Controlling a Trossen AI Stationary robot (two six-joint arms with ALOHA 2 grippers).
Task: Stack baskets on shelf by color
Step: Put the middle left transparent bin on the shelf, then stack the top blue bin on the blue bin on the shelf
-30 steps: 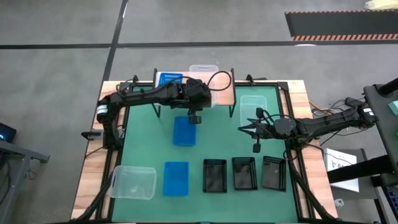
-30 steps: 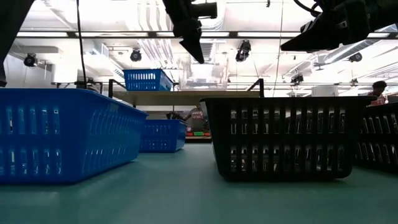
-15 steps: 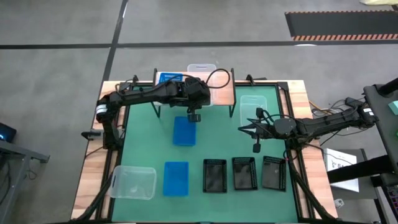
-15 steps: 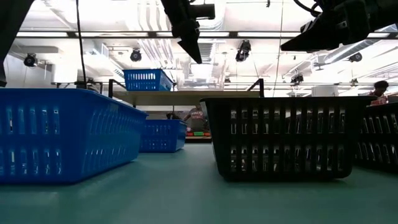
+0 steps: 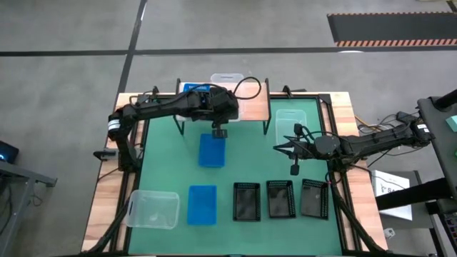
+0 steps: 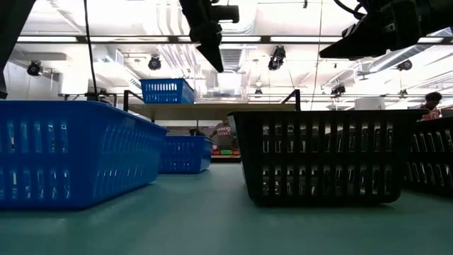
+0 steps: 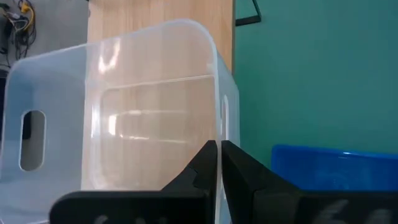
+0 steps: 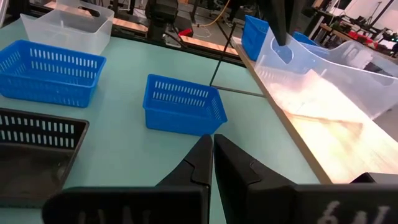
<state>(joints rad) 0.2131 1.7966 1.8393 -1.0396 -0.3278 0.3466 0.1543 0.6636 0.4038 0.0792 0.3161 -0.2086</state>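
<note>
Left gripper (image 5: 221, 133) shifted left, clamping clear basket (image 7: 124, 118) on shelf (image 5: 253, 107)

1. Left arm reaching from the left edge of the surface toward the middle of its far edge, elbow bent, forearm held above the surface.
2. Left pincer (image 5: 221, 131) pointing down, fingers pressed together with only a thin slit between them, as seen in the left wrist view (image 7: 219, 163).
3. Right arm stretched in from the right edge, low and nearly level.
4. Right pincer (image 5: 293, 170) over the right half of the surface, fingers closed tip to tip (image 8: 211, 149), gripping nothing.
</note>
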